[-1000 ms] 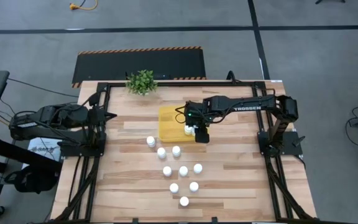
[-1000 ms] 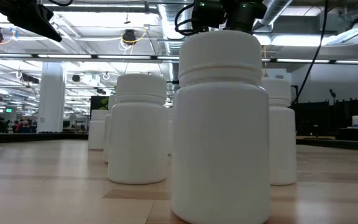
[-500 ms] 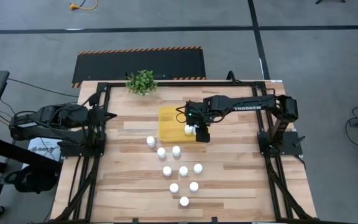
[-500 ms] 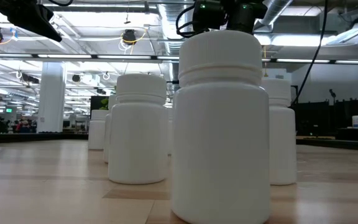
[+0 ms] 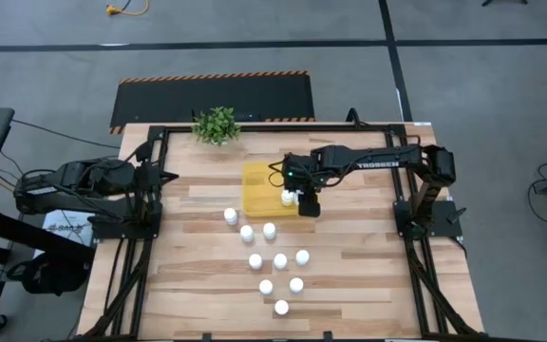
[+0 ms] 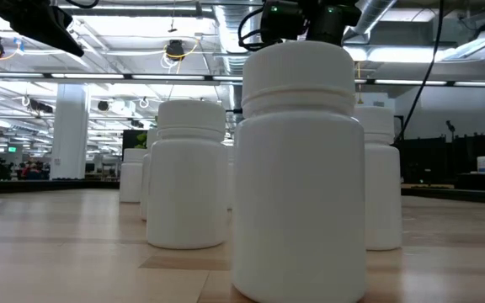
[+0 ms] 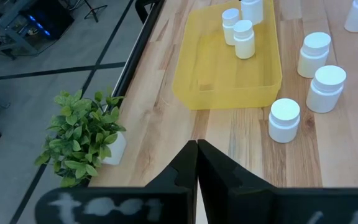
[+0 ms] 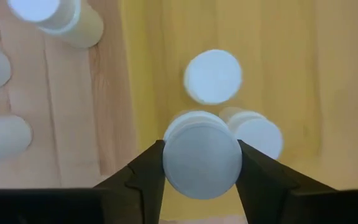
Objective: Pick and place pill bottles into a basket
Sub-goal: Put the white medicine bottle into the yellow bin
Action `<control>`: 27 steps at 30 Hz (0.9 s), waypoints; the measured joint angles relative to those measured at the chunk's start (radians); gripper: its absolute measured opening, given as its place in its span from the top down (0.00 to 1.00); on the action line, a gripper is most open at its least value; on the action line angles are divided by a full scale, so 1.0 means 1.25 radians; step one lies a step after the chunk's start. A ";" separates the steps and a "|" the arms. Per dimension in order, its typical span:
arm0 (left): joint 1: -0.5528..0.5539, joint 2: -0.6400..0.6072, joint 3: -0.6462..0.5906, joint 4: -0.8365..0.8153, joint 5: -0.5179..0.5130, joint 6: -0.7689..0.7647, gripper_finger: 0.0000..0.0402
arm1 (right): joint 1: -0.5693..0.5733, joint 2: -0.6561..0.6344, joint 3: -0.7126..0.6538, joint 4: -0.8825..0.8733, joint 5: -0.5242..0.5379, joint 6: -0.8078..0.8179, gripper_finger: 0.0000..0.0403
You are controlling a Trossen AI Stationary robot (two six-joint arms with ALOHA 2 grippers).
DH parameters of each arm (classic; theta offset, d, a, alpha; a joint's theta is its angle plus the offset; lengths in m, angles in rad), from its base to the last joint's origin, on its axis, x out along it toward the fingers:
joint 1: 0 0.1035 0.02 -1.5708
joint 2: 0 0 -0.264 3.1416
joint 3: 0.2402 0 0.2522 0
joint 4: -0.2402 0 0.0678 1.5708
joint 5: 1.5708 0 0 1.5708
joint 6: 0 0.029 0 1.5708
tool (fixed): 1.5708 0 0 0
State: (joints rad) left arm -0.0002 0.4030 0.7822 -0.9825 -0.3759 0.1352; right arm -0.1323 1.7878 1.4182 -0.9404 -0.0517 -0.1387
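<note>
I've got the right gripper over the yellow basket, near its edge facing the loose bottles; fingers pinched on a pill bottle, cap filling the gap between them; compared with a second ago the arm has barely shifted, a slight settle over the tray at most, so I judge this the placing step, release not yet done.

Basket contents: right wrist view shows two bottles standing on the yellow floor just beyond the held one, close together; left wrist view shows the same small cluster at the tray's far end, rest of the tray floor bare.

Nine bottles remain on the table, spread from the basket's edge toward the front edge; low view is mostly blocked by the nearest one.

Left gripper parked at the table's left edge, fingers pressed together, holding nothing; small plant at the far edge, untouched.
</note>
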 joint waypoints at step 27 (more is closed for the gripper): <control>0.000 0.000 0.000 0.000 0.000 0.000 1.00 | 0.010 0.000 -0.093 0.080 -0.002 0.021 0.52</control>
State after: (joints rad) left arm -0.0002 0.4030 0.7822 -0.9825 -0.3763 0.1352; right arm -0.1196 1.7874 1.3022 -0.8402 -0.0544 -0.1127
